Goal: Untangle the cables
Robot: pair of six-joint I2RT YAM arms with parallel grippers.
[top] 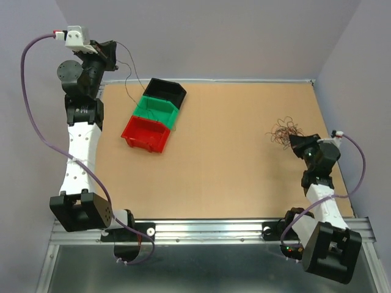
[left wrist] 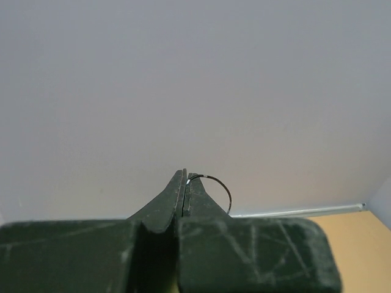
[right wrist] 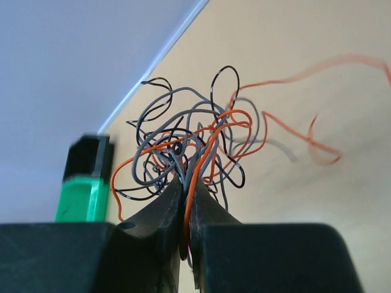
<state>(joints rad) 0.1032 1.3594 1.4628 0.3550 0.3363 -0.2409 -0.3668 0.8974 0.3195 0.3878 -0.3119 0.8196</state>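
— Cables (top: pixel 286 131), where were they?

— In a wiry bunch held above the table (top: pixel 244 177), at the middle right of the overhead view and close to the table's right edge. The right claw (top: pixel 293 140) sat at the bunch's lower right side, touching it.

— Was that claw gripping them?

— Yes. In the right wrist view the right claw (right wrist: pixel 186 186) was pinched almost fully together, with an orange strand and some grey ones caught between its tips. The rest of the cables (right wrist: pixel 195 137) fanned out above the tips in grey, black and orange loops. One orange end strayed off to the upper right, blurred.

— And the other arm?

— The left claw (top: pixel 115 50) was raised at the upper left of the overhead view, beyond the table's far left corner. Its own camera showed the left claw (left wrist: pixel 185 183) fully closed, with a black strand (left wrist: pixel 221 186) nipped at the very tips and curling off to the right against the pale wall (left wrist: pixel 195 73).

— Where did that strand run?

— The black strand (top: pixel 129 72) hung down from the claw toward three bins at the table's upper left. Its lower end was too thin to trace.

— How were the bins set?

— In a slanted row, touching: black bin (top: pixel 166 90) farthest, green bin (top: pixel 157 108) in the middle, red bin (top: pixel 146 134) nearest. They stood well apart from the bunch.
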